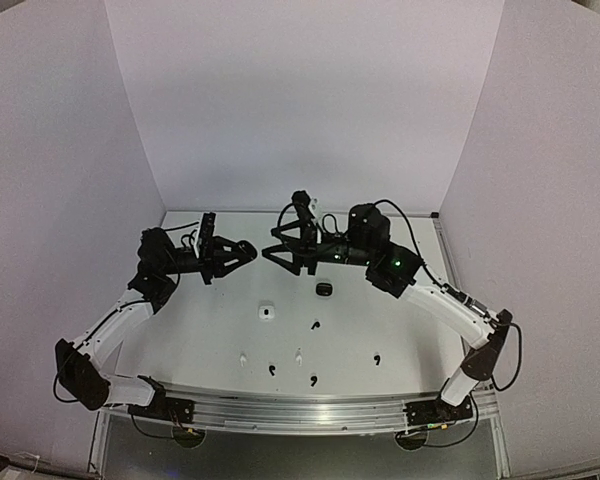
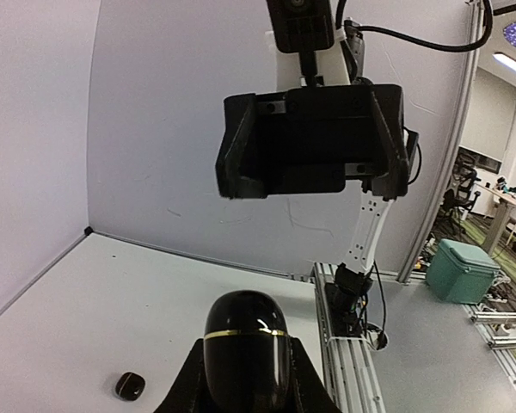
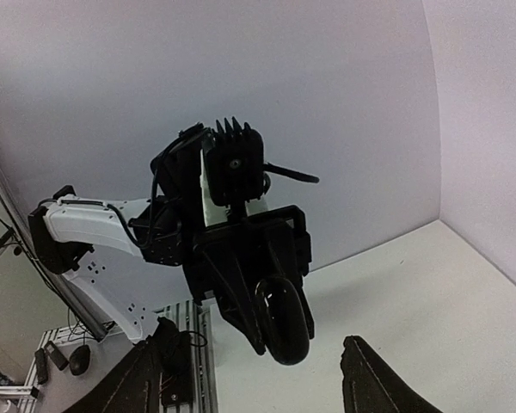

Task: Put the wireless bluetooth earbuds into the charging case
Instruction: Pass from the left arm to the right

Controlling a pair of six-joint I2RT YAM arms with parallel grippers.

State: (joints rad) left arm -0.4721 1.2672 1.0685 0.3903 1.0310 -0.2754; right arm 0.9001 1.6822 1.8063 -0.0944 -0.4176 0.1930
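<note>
My left gripper (image 1: 244, 250) is shut on a glossy black oval charging case with a gold band (image 2: 245, 340), held closed above the table; it also shows in the right wrist view (image 3: 284, 320). My right gripper (image 1: 279, 254) is open and empty and faces the left gripper a short gap away, at the same height. Small earbuds lie on the near part of the table: black ones (image 1: 315, 325) (image 1: 271, 370) (image 1: 313, 380) (image 1: 377, 358) and white ones (image 1: 242, 357) (image 1: 298, 355). Both grippers are far from them.
A small black case (image 1: 324, 289) lies on the table below the right gripper and shows in the left wrist view (image 2: 131, 385). A small white case (image 1: 267, 312) sits left of it. White walls close off the back and both sides.
</note>
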